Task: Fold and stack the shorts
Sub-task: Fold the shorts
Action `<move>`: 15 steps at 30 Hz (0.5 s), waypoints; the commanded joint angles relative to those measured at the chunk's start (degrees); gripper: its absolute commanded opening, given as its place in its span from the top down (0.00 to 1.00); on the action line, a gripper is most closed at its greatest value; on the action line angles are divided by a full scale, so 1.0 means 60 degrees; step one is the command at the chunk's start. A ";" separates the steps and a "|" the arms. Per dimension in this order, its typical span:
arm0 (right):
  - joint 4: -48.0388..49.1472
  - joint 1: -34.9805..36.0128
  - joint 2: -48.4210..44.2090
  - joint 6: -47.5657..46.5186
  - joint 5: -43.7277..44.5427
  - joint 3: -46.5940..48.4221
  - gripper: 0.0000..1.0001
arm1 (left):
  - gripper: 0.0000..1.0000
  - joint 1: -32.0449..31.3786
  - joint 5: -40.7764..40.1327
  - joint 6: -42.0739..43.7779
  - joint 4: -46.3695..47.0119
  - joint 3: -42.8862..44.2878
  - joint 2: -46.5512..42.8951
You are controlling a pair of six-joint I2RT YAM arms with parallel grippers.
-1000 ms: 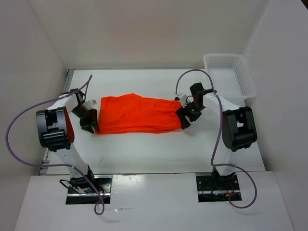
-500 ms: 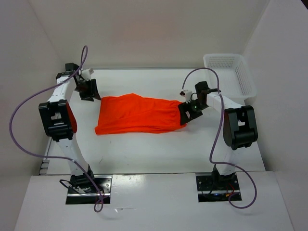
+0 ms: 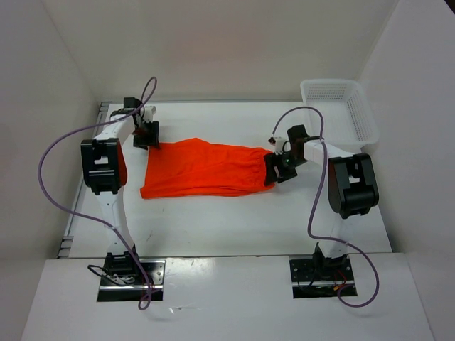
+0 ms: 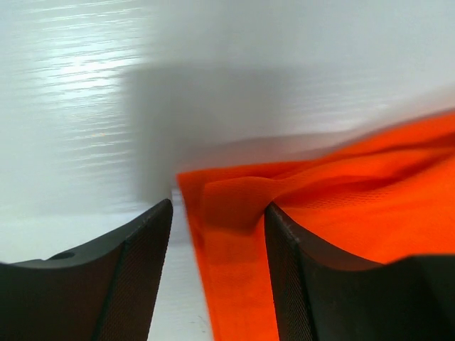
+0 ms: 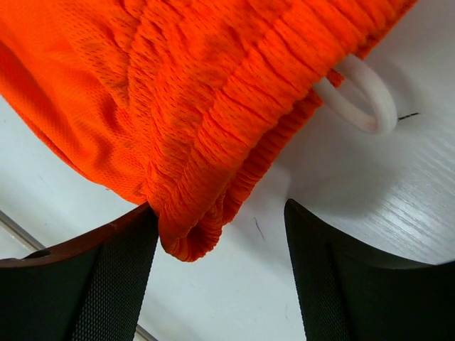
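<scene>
The orange shorts (image 3: 202,169) lie flat across the middle of the table, waistband to the right. My left gripper (image 3: 151,136) is at their far left corner. In the left wrist view it (image 4: 217,280) stands open, with the fabric's corner edge (image 4: 234,234) running between the fingers and touching the right finger (image 4: 298,284). My right gripper (image 3: 276,169) is at the waistband end. It (image 5: 220,280) is open, and the gathered waistband fold (image 5: 192,227) rests against its left finger (image 5: 106,284). The white drawstring loop (image 5: 364,96) lies on the table beside the waistband.
A white mesh basket (image 3: 340,106) stands at the back right corner of the table. White walls close in the table at left, back and right. Purple cables loop over both arms.
My left arm has swung from the shorts' near left corner up to their far left corner. The right gripper has barely moved and is still at the waistband. The shorts have not moved.
</scene>
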 commanded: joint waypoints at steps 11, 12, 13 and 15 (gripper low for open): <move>0.1007 0.0812 0.0720 0.0636 0.0431 0.0071 0.48 | 0.70 0.0095 0.1075 0.0035 0.0029 -0.0101 0.0419; 0.1007 0.0812 0.0721 0.0636 0.0518 0.0173 0.59 | 0.75 0.0095 0.0960 0.0035 0.0028 -0.0202 0.0303; 0.1138 0.0812 0.0721 0.0636 0.0664 0.0174 0.65 | 0.88 0.0095 0.0771 0.0035 0.0028 -0.0203 0.0302; 0.1226 0.0812 0.0809 0.0636 0.1131 0.0378 0.80 | 0.96 0.0095 0.0317 0.0035 0.0028 -0.0203 0.0302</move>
